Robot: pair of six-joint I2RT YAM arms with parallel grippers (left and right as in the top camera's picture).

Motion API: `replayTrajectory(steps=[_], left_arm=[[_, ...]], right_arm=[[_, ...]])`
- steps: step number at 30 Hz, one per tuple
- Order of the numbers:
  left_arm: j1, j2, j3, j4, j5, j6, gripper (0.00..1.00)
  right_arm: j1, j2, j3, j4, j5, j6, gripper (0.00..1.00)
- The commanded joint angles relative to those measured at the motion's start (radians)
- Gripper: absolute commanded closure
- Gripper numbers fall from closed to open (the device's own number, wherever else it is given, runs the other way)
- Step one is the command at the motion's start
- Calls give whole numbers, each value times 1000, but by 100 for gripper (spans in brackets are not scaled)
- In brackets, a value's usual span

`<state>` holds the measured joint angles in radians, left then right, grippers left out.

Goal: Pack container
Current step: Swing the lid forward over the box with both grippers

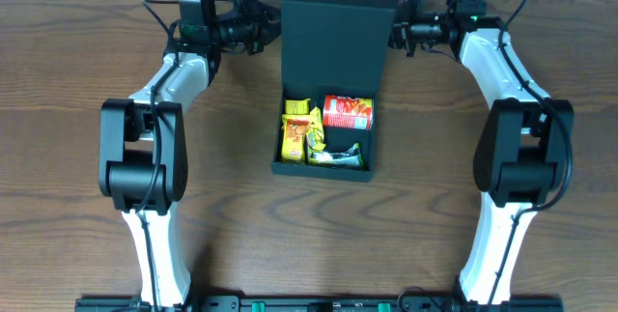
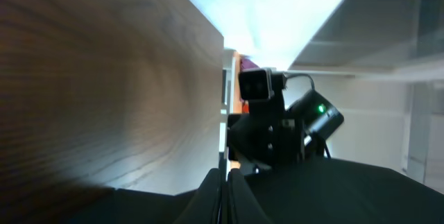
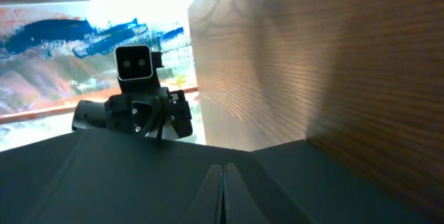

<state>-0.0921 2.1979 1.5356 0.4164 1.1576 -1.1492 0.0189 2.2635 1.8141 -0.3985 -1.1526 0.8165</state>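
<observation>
The dark teal container lies open in the middle of the table, its flap lid raised at the far end. Inside lie yellow snack packets, a red packet and a pale packet. My left gripper is shut at the lid's left edge. My right gripper is shut at the lid's right edge. In the left wrist view the closed fingertips meet the lid's thin edge beside its dark face. In the right wrist view the closed gripper lies against the lid's face. Neither clearly clamps it.
Brown wooden table surrounds the box. Both arm bases stand to either side of the container. Each wrist camera sees the opposite arm's head across the lid.
</observation>
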Motion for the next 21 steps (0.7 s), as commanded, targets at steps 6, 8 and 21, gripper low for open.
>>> replayTrajectory(steps=[6, 8, 21], left_arm=[[8, 6, 12, 60, 146, 0, 94], [10, 6, 12, 60, 178, 0, 94], [60, 6, 12, 176, 425, -3, 94]], right_arm=[[1, 3, 21, -2, -96, 41, 98], [1, 3, 21, -4, -126, 65, 98], [5, 3, 21, -5, -319, 56, 98]])
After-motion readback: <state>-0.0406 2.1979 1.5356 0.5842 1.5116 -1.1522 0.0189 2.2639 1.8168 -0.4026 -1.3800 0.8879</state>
